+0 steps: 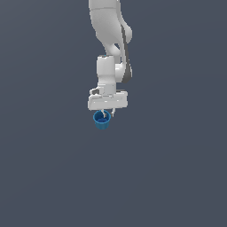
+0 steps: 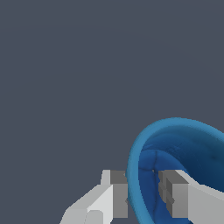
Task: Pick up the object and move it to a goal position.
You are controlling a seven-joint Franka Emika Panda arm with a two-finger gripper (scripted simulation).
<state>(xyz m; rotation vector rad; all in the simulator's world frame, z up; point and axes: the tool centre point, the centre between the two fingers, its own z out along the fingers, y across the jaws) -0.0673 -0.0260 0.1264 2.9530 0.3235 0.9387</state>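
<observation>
White two-finger gripper [image 1: 107, 112] on the Panda arm hangs straight down over the small bright blue round tapered cup [image 1: 102, 120], which sits just under the palm, roughly screen centre in the exterior view, at about 6 o'clock from the wrist block. Wrist view shows the grip geometry: one grey pad [image 2: 119, 194] outside the cup wall, the other inside the hollow, so the jaws straddle the rim [image 2: 133, 175] rather than the whole body. Gap is narrow, about three wall thicknesses; doesn't look pinched on the rim yet, with the outer pad at or very near the wall but the inner one clear of it, though true contact force can't be read from a render. Can't tell whether the cup is on the floor or already off it: flat grey background, no shadow. No goal marker visible in either view. For this step: make the squeeze firm and steady, lift vertical, no wrist roll. A rim pinch is off-centre, so the cup will probably want to swing or tilt around the pads; move slowly, avoid sharp lateral acceleration, and keep the opening facing up during transit.
</observation>
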